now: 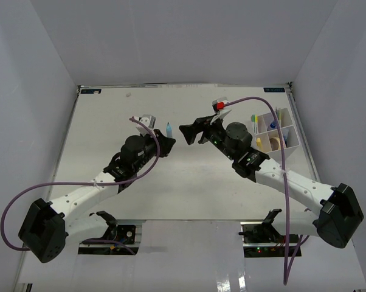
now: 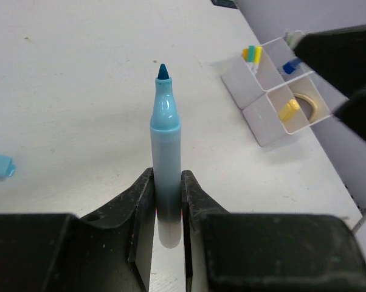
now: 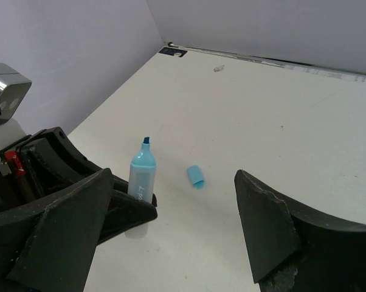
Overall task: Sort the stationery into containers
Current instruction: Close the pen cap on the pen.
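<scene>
marker [image 2: 165, 152], light blue and uncapped, is clamped by its rear end in the left gripper [image 2: 166, 194], tip pointing out over the table [image 2: 79, 91], probably so its cap [image 3: 196, 176] can be fitted. cap lies loose nearby. right gripper [image 3: 171, 222] hangs spread wide, empty. organizer box [image 2: 265, 121] sits well apart, on the right.

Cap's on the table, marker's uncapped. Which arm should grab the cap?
Right. The right gripper is open and empty, with the cap lying just ahead of it; the left gripper is shut on the marker.
</scene>
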